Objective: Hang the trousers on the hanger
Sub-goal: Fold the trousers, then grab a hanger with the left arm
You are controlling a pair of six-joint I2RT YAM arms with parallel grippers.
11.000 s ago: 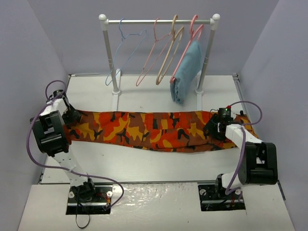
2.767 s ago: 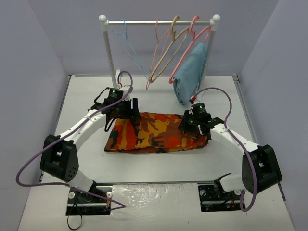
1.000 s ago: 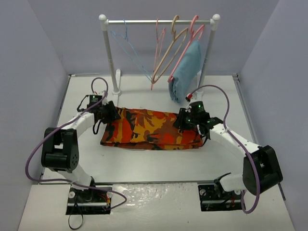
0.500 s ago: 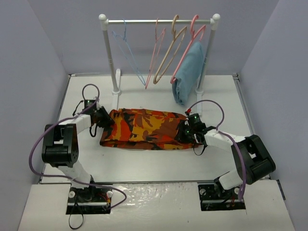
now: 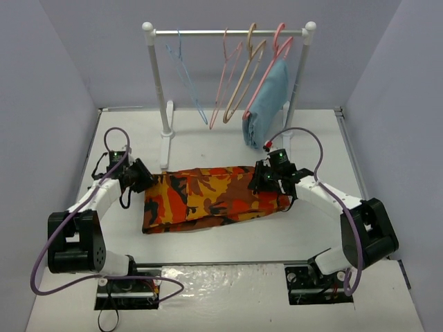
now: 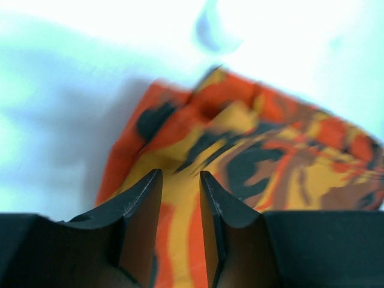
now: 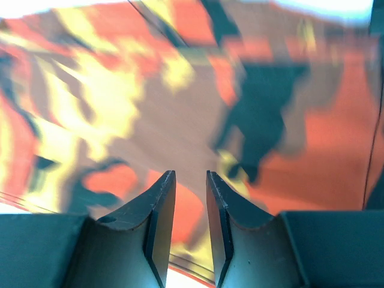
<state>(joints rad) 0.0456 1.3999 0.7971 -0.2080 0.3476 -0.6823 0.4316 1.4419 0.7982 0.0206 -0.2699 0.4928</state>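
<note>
The camouflage trousers [image 5: 208, 197] lie folded on the table, skewed, with the left end nearer the front edge. My left gripper [image 5: 142, 178] sits at their upper left corner. In the left wrist view, the left gripper [image 6: 180, 173] is narrowly open, and the cloth [image 6: 270, 150] lies flat beneath the jaws. My right gripper [image 5: 259, 181] is over the upper right end. In the right wrist view, the right gripper [image 7: 190, 173] is also narrowly open just above the print [image 7: 180, 90]. The light-blue wire hanger [image 5: 187, 86] hangs on the rail at the back left.
A white rack [image 5: 158, 76] stands at the back of the table. It carries a pink hanger [image 5: 223, 79], a tan hanger [image 5: 243, 76] and a second pink hanger holding a folded light-blue garment [image 5: 266, 100]. Grey walls close in on both sides.
The trousers have skewed, their left end drawn toward the near edge. The left arm has moved inward to the right. The right gripper has shifted up to the upper right end. The hangers have swung slightly.
</note>
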